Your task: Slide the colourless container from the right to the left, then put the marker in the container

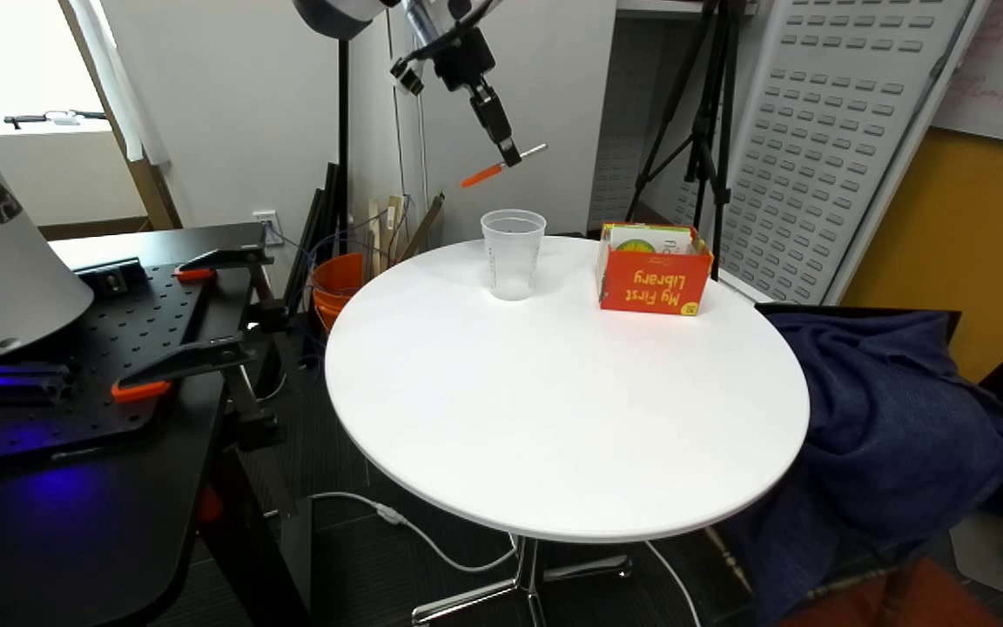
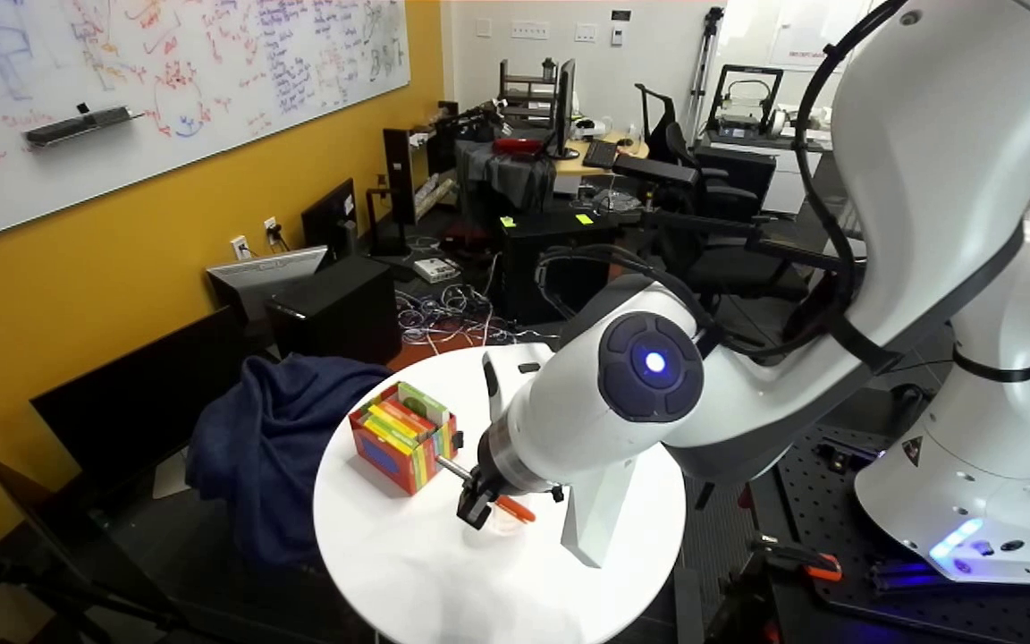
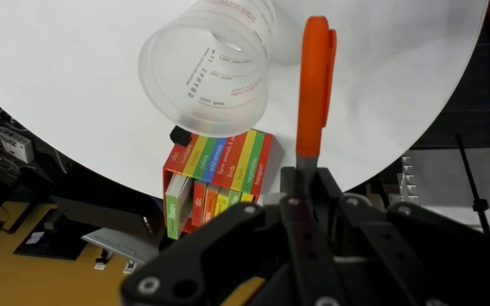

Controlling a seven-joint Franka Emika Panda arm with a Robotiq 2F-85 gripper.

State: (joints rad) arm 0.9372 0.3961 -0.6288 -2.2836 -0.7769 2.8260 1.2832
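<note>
1. Marker, one, orange at the clip end, silver along the rest: pinched in my gripper, jaws closed on the silver part. This hold leaves the orange end jutting free, which I judge suits it for going in first.
2. Colourless container, one, see-through: upright on the white table, mouth up, marker not yet inside. That stance lets it receive; I expect it to be light, apt to topple at a nudge.
3. Pose of marker: aslant in the air, orange end lower, touching neither table nor container. I hold it high, presumably to clear the rim; laid across the mouth, it could catch.
4. Orange-red box, one, holding thin books: stands apart from the container, which seems to give me working room between. I take the slide as done, though which way counts as left I cannot tell from these views.
5. Outstanding, by my reckoning: bring the orange end over the mouth, tip it nearer upright, lower, let go.
</note>
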